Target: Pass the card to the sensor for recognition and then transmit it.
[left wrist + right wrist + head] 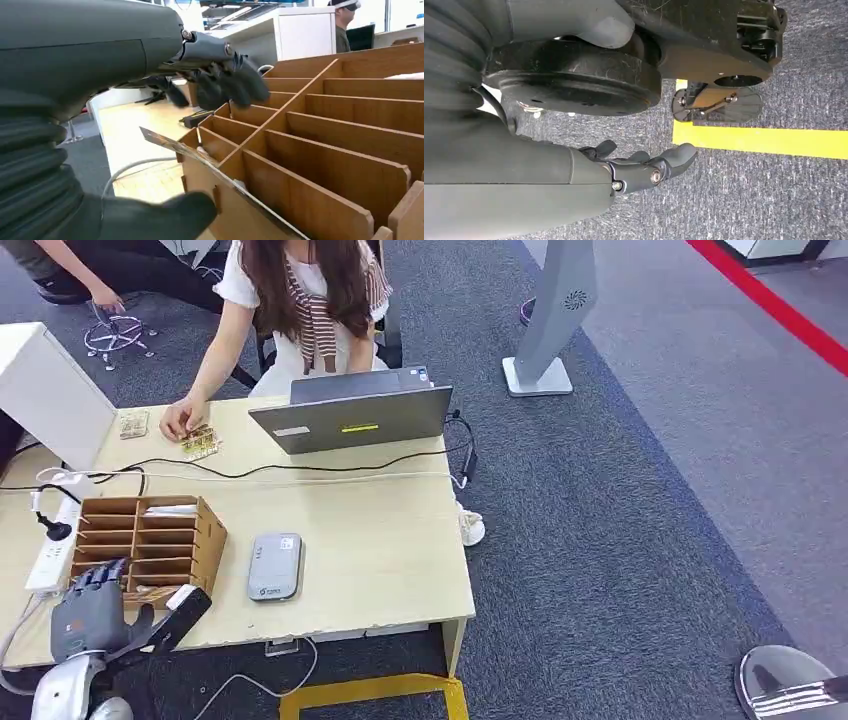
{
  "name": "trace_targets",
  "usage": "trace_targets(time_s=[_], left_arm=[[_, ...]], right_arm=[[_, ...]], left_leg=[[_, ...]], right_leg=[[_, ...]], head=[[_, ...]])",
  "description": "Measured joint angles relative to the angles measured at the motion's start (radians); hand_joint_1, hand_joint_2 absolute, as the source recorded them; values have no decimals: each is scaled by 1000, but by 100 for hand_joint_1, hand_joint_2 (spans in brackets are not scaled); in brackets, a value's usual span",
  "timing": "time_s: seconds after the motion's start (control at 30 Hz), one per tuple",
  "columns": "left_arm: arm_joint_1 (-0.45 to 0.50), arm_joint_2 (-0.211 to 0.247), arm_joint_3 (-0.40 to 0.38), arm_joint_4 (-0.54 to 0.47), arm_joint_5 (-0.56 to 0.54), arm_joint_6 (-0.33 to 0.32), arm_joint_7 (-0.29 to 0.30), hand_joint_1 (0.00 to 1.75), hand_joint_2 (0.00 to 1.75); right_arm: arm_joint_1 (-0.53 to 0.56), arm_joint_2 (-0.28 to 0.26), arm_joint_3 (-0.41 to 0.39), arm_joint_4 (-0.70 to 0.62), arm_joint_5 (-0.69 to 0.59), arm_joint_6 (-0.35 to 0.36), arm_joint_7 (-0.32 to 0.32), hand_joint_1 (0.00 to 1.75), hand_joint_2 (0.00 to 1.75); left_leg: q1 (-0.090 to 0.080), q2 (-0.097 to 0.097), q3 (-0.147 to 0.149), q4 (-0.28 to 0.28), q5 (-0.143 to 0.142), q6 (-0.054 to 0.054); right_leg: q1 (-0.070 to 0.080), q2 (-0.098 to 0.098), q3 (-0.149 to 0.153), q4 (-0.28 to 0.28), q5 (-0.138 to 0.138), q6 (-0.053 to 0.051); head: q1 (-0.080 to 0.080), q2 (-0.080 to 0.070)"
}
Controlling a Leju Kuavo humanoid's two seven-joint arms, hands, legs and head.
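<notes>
A wooden slotted card holder (212,536) stands on the desk's near left part. A thin card (200,155) leans out of its nearest slot, seen as a brownish strip (181,596) from the head. My left hand (92,612) hovers at that slot, fingers (225,85) curled above the holder (320,150) and thumb (165,215) below the card, neither touching it. The grey sensor (274,566) lies flat just right of the holder. My right hand (644,167) hangs over the carpet, fingers loosely apart and holding nothing.
A person (300,300) sits behind the desk, one hand on blister packs (200,443), with a laptop (350,417) in front. A black cable crosses the desk; a power strip (50,552) and a white box (45,390) stand at the left.
</notes>
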Motion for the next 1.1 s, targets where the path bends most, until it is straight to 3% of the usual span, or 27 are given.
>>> trace_targets(time_s=[0.9,1.1], left_arm=[[0,10,0,-2,29,2,-13,175,175],[2,17,-5,-72,56,-1,-32,175,175]], right_arm=[[1,0,-9,0,-2,10,-12,0,175],[1,0,-18,0,-2,0,-16,0,175]], left_leg=[[0,0,0,0,0,0],[0,0,0,0,0,0]], right_leg=[[0,0,0,0,0,0],[0,0,0,0,0,0]], head=[[0,0],[0,0]])
